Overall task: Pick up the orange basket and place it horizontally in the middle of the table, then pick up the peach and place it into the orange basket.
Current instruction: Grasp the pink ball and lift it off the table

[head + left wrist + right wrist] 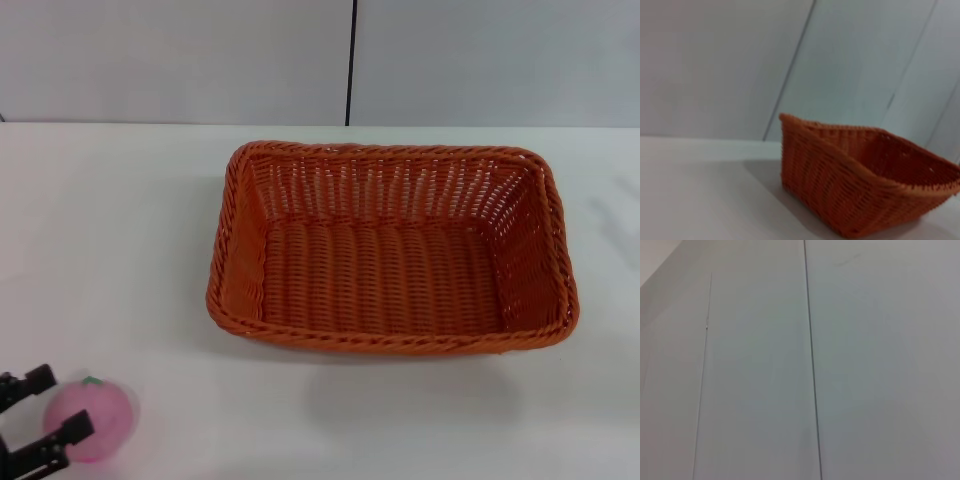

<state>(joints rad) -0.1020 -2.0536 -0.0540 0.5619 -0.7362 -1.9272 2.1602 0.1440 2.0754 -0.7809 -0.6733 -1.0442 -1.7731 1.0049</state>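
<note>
Head view shows the left end effector [45,415] at the surface's [120,250] near left corner, its fingers spread above the peach [90,422], with the orange basket [390,250] lying lengthwise mid-surface, away to its right.

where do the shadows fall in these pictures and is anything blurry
Head view: a soft shadow lies on the table in front of the orange basket. Left wrist view: the basket looks soft, with its shadow beside it. Right wrist view: only plain wall.
</note>
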